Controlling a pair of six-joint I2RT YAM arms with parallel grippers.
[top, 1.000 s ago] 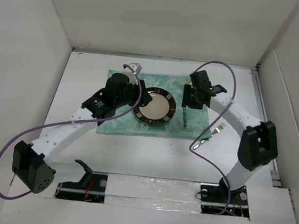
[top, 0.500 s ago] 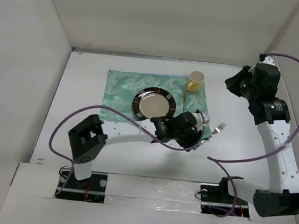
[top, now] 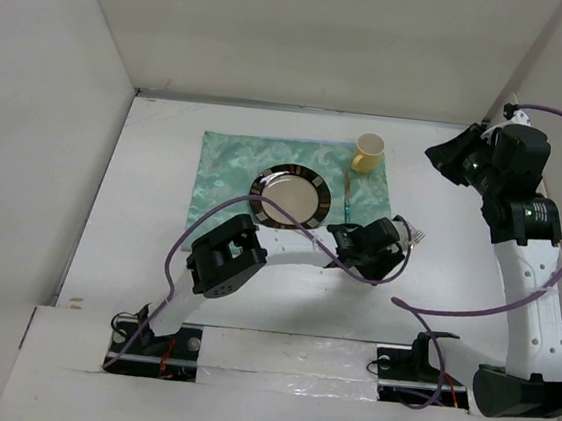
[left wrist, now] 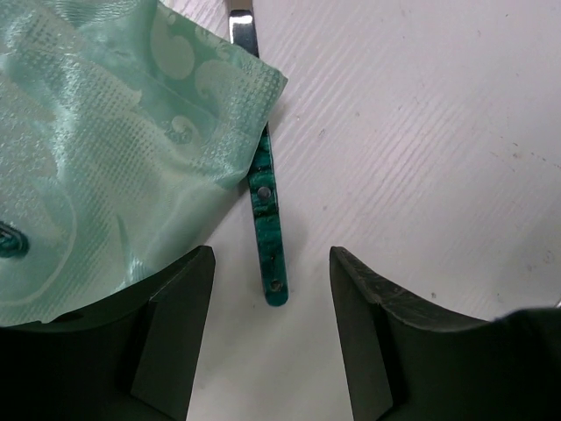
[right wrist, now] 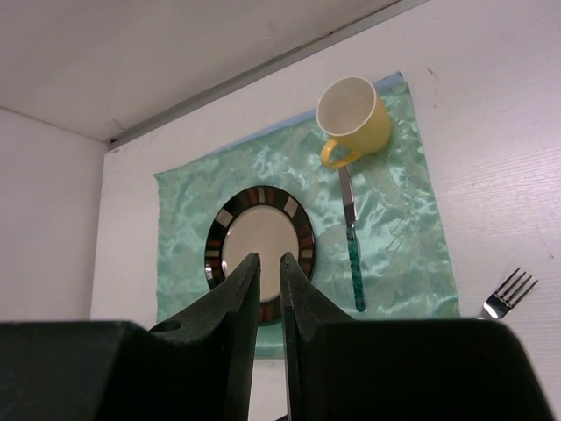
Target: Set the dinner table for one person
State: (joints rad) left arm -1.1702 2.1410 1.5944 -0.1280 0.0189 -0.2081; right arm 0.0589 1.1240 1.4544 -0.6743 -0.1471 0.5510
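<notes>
From above, the left end effector [top: 388, 247] has slid further right of the plate [top: 289, 196]. It is now over the fork [top: 416, 235] on the white worktop [top: 141, 206]. The right end effector [top: 442, 159] stays high, far right of the plate.

In the left wrist view, the fingers [left wrist: 180, 316] are spread wide around the fork handle and do not touch it. A grab looks next.

In the right wrist view, the fingers [right wrist: 232, 298] are almost pressed together and hold nothing. The cup [right wrist: 351, 110] and knife [right wrist: 351, 232] already lie right of the plate.

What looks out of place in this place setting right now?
The fork lies slanted on the bare dinner table, right of the placemat, not squared beside the plate. In the left wrist view the placemat's corner overlaps its green handle. Nothing looks spilled or broken.
</notes>
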